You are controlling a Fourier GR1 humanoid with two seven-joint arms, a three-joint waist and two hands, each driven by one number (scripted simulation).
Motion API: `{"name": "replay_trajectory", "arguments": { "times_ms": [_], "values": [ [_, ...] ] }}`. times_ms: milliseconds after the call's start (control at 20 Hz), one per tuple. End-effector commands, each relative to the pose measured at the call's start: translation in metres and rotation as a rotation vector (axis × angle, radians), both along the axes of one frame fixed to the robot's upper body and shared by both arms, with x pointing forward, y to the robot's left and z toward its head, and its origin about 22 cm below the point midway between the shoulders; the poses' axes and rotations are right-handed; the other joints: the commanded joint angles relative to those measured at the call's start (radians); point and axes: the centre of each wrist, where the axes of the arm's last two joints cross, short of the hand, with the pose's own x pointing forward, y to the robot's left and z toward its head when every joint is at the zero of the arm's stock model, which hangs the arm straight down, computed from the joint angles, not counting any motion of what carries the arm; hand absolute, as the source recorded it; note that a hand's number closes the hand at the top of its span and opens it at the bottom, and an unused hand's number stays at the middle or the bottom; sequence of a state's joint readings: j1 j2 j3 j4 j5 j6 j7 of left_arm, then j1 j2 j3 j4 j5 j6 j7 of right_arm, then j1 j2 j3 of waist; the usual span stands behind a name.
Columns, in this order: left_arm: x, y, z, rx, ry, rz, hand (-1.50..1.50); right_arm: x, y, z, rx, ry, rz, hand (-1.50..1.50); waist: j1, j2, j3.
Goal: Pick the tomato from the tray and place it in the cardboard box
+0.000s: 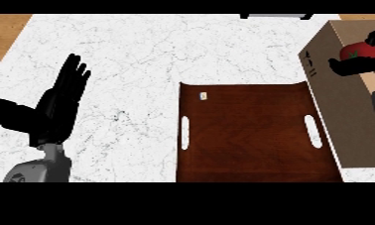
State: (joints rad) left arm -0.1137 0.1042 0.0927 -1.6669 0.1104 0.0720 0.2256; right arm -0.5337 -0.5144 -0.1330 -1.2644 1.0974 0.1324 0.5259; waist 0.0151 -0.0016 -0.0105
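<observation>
A red tomato [356, 50] hangs at the far right edge, over the open top of the cardboard box [338, 110]. My right hand [351, 65] is curled round it, with dark fingers wrapping its lower side; most of that hand is cut off by the view's edge. The dark brown wooden tray [253, 135] lies just left of the box and carries nothing but a small white tag. My left hand [60, 97] rests open at the left, fingers straight and pointing away from me, far from the tray.
The white marble counter [147, 55] stretches around the tray and box. A wooden strip shows at the far left corner. A dark object with a pale edge [275, 16] sits at the counter's back edge.
</observation>
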Motion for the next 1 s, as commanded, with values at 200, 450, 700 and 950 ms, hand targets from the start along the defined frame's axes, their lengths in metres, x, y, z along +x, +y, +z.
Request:
{"name": "replay_trajectory", "arguments": {
  "times_ms": [200, 450, 700, 950],
  "values": [
    [0.001, 0.01, 0.001, 0.003, 0.006, 0.004, 0.0, -0.002, -0.055, -0.049, 0.146, 0.084, -0.024, -1.5, 0.002, 0.01, 0.012],
    [0.008, -0.005, 0.012, 0.005, -0.008, 0.0, 0.0, -0.002, -0.044, -0.046, 0.12, -0.271, 0.073, -1.5, -0.007, 0.009, 0.013],
    [-0.004, -0.002, 0.005, 0.002, -0.007, 0.002, 0.0, 0.003, -0.056, -0.014, 0.274, -0.548, 0.127, -1.5, -0.004, 0.004, 0.012],
    [-0.001, -0.003, -0.002, 0.009, 0.01, 0.026, 0.0, -0.002, -0.065, 0.02, 0.582, -0.692, 0.107, -1.5, -0.026, -0.004, 0.011]
  ]
}}
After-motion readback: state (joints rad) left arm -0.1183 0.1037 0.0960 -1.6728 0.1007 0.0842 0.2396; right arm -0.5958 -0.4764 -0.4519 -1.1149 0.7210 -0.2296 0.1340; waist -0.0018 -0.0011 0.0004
